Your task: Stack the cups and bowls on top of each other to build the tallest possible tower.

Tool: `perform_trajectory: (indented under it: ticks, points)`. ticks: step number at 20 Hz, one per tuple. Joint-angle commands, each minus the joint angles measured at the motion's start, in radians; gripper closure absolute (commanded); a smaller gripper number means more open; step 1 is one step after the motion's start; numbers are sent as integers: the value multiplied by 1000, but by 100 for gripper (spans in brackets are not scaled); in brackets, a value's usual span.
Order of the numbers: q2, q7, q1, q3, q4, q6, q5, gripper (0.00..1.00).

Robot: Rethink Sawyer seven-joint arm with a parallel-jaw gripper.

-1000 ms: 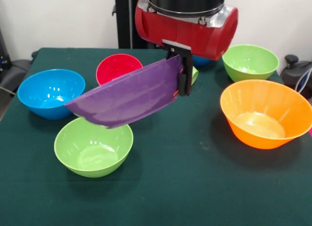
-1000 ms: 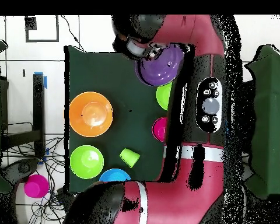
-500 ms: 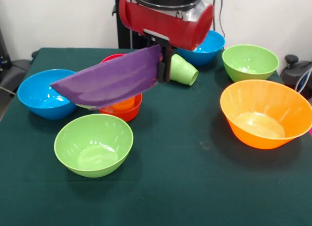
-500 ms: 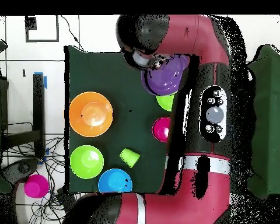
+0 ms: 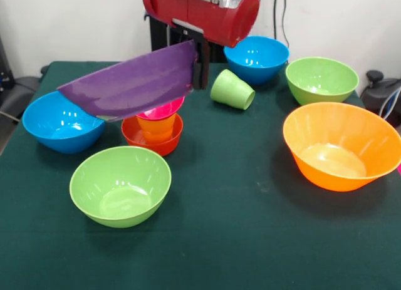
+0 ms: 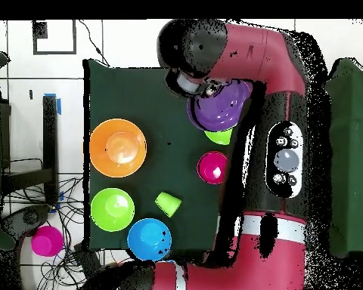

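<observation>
My gripper [image 5: 201,66] is shut on the rim of the shallow purple bowl [image 5: 128,84] and holds it tilted in the air, its low edge to the left, over the green bowl in front of the tower. The tower [image 5: 155,124] is a small red-orange bowl [image 5: 135,138] with an orange cup [image 5: 156,126] in it and a magenta bowl [image 5: 164,109] on top. In the overhead view the purple bowl [image 6: 217,110] hangs at my gripper [image 6: 206,90], and the magenta bowl [image 6: 212,167] shows beside the arm. A light green cup [image 5: 232,89] lies on its side behind the tower.
Around the table stand a blue bowl [image 5: 62,122] at the left, a green bowl [image 5: 119,185] in front, a blue bowl [image 5: 256,56] and a green bowl [image 5: 321,79] at the back, and the large orange bowl [image 5: 341,146] at the right. A magenta round thing [image 6: 46,240] lies off the table.
My gripper has carried the purple bowl toward the robot's side of the table. The tower, hidden behind the bowl before, now shows past it.
</observation>
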Motion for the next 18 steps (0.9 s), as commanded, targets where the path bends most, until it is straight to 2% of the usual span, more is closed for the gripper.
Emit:
perform_trajectory:
  ticks: [1, 9, 12, 18]
  points:
    - [13, 246, 34, -8, 221, -177, 53, 100]
    - [11, 328, 87, -80, 273, -252, 102, 100]
    - [16, 329, 97, -92, 293, -277, 120, 100]
    - [19, 349, 122, -142, 297, -266, 136, 100]
